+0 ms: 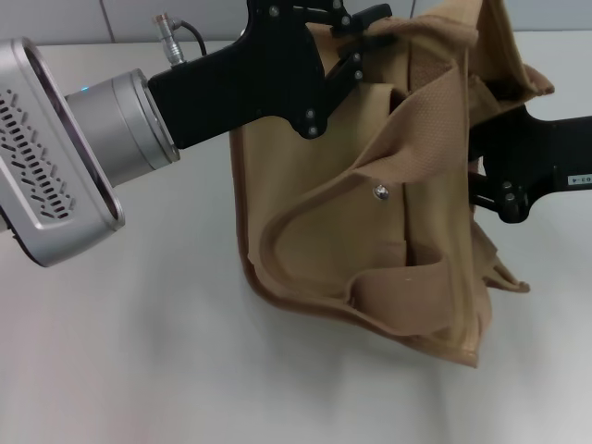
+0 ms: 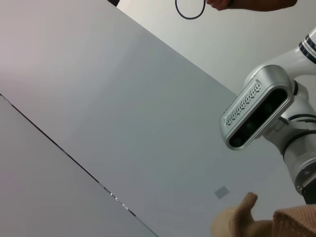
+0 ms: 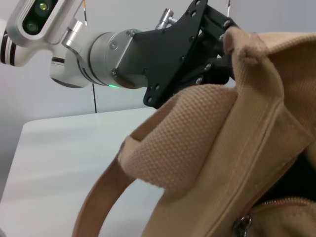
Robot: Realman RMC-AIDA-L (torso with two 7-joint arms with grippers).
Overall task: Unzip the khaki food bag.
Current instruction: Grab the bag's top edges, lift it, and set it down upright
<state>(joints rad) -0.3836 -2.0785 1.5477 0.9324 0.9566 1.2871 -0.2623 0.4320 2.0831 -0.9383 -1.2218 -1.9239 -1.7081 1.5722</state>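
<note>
1. White tabletop (image 1: 120, 361) carries the khaki food bag (image 1: 370, 250) at frame centre-right.
2. Left claw (image 1: 363, 42) is clamped on its top edge.
3. Right claw (image 1: 495, 190), at right: cannot tell.
4. Zipper (image 3: 242, 224) seems partly closed.

Khaki food bag (image 1: 370, 240), boxy tan canvas, tilted on white table, wide webbing handles flopped across front pocket, metal snap visible, brown-edged base, top partly agape

L hand (image 1: 370, 37) pinched shut; R arm (image 1: 546, 166) level.
</note>
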